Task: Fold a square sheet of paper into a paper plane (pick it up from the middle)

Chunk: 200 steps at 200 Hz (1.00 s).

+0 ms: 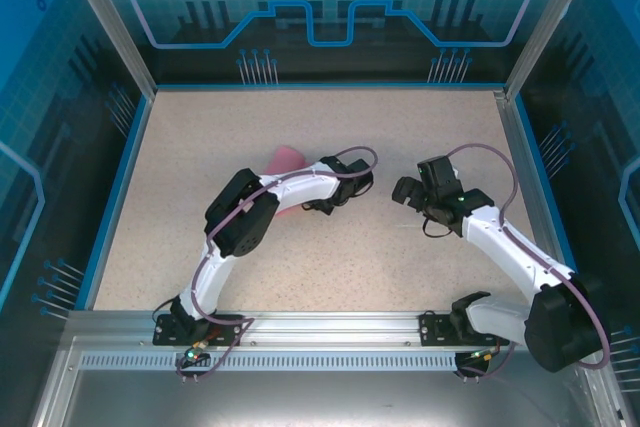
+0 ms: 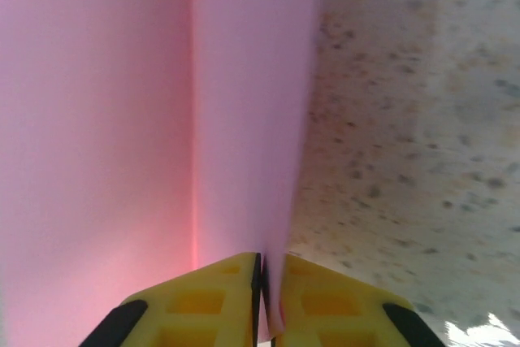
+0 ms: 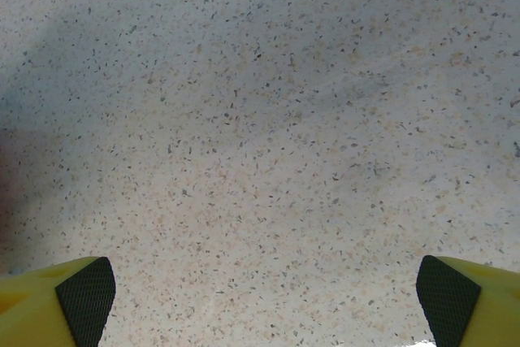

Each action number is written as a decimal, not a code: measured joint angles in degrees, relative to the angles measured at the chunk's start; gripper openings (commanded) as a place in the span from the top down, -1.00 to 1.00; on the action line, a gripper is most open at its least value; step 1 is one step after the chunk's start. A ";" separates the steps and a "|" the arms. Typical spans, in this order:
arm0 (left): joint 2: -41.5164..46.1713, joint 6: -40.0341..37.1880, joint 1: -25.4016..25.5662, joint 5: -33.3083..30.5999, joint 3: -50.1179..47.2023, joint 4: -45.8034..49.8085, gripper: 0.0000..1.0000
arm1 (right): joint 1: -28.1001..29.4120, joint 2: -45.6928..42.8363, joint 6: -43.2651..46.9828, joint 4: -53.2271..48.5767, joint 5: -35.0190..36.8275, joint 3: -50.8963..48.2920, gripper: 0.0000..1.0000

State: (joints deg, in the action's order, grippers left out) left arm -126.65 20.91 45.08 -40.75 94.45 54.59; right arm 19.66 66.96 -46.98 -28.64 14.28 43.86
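The pink sheet of paper (image 2: 97, 119) is folded, with a straight crease running up its length. My left gripper (image 2: 266, 282) is shut on its right edge, a thin pink flap pinched between the yellow fingers (image 2: 203, 302). From above, the paper (image 1: 283, 160) peeks out behind the left forearm near the table's middle, and the left gripper (image 1: 308, 205) lies low over it. Whether it has the paper plane's shape I cannot tell. My right gripper (image 1: 408, 190) hovers to the right of the paper, apart from it. It is open (image 3: 266, 314), with bare table between its fingertips (image 3: 81, 294).
The speckled beige table (image 1: 330, 257) is framed by a blue rim and aluminium posts (image 1: 110, 22). A metal rail (image 1: 330, 332) at the near edge carries both arm bases. Purple cables loop above each wrist.
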 measured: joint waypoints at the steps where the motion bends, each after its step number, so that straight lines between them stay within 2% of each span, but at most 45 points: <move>1: 0.00 0.02 0.00 0.11 0.00 -0.04 0.61 | -0.02 0.00 0.00 -0.02 0.00 0.00 -0.99; 42: 0.04 0.15 0.09 5.07 -0.09 -2.10 0.32 | -0.28 0.00 -0.09 -0.26 -0.42 0.00 -0.99; 68: 2.47 0.57 0.04 11.91 -2.10 -4.37 0.05 | -0.66 0.00 -0.15 -1.03 -0.61 0.07 -0.99; 88: 8.28 1.73 -0.26 19.32 -4.13 -5.95 -0.16 | -1.03 0.09 0.37 -1.62 -1.33 0.50 -0.99; 113: 19.76 2.91 -1.77 29.53 -7.50 -10.16 -0.37 | -1.25 1.79 2.34 -1.79 -3.67 2.84 -0.93; 149: 34.58 6.51 -9.49 40.85 -15.26 -17.27 -0.61 | 0.83 7.61 5.55 -0.83 -7.48 8.87 -0.89; 175: 39.21 9.40 -16.20 44.39 -22.67 -20.28 -0.80 | 7.26 13.99 6.73 0.39 -9.25 15.61 -0.88; 200: 40.94 12.31 -21.99 45.27 -30.40 -21.73 -0.97 | 14.82 25.22 7.23 1.53 -11.04 26.32 -0.86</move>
State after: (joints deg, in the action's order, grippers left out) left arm -85.71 33.21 23.09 4.51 64.05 32.86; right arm 34.48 92.18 -39.75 -27.11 3.25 70.17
